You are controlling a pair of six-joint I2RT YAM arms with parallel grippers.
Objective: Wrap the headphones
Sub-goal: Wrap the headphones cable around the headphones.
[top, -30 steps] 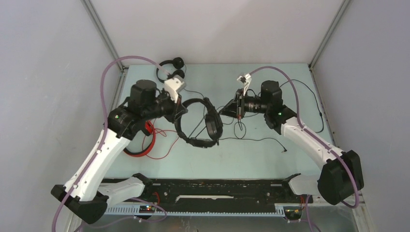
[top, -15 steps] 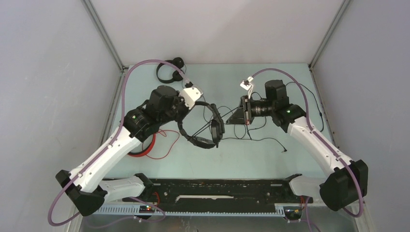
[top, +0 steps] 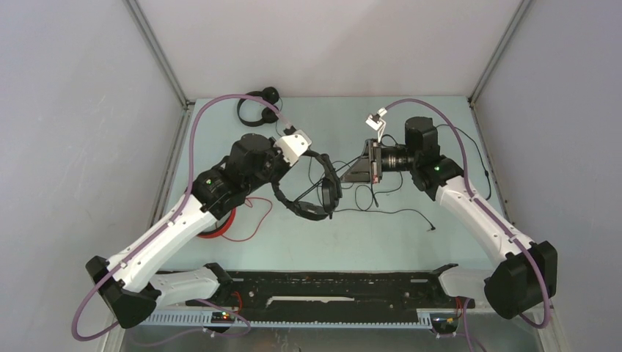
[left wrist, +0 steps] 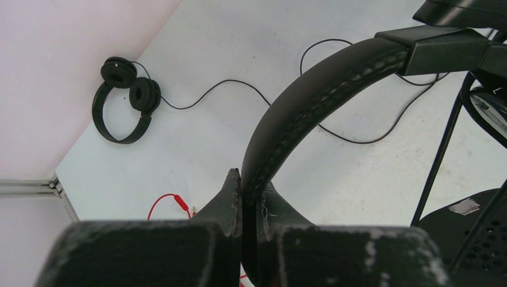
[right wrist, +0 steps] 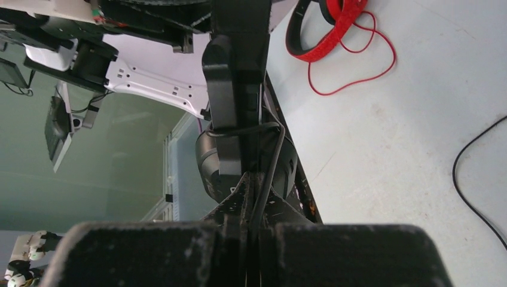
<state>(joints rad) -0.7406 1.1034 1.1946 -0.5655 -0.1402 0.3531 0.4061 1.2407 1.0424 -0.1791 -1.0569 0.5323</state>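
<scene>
Above the table [top: 381, 231], left claw [left wrist: 241, 182] is pinching the black headset [top: 325, 196] by its band; right claw [right wrist: 251, 179] is pinching its cable [right wrist: 276, 152]. Likely mid-wind; next needs a taut loop round the band.

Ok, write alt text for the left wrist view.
The left gripper clamps the padded band of the bulky black headphones, which arches up to the right. Beyond, a slim black headset lies on the table near the wall, its cable trailing right.

A pale table [top: 381, 238] sits between grey walls [top: 66, 110].
</scene>
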